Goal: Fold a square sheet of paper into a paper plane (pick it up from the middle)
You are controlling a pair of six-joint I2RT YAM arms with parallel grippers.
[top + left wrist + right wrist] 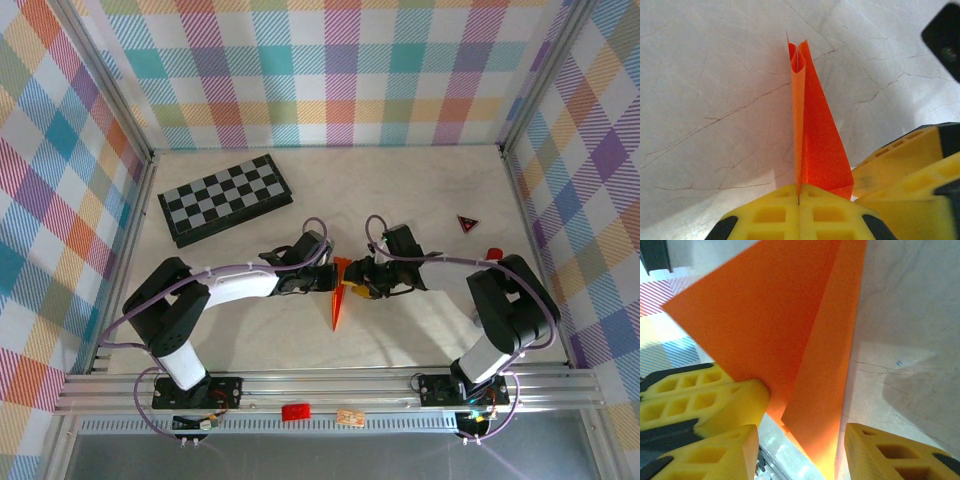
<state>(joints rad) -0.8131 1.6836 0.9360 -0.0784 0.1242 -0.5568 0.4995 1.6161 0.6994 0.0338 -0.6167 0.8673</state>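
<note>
At table centre the plane (338, 300) points to 6 o'clock. It looks light, limp and easily creased, so it is likely best pinched along its fold. At its 9 o'clock the left gripper (799, 192) clamps that fold. At 3 o'clock the right gripper (800, 440) straddles it, jaws partly apart, gripping nothing.

Top cam is sitting high behind the arm bases, looking down and forward from far out. It's taking in the whole tabletop (420, 190), with left claw (322, 276) and right claw (360, 284) meeting mid-frame. Left wrist cam is riding just behind the left claw, looking out past its tips along the paper plane (815, 140), with tabletop beyond. Right wrist cam is looking out between the right claw's fingers, very close, paper plane just ahead of the tips. All three are sharing the paper plane. Each wrist cam is also catching the other claw beside its own.
</note>
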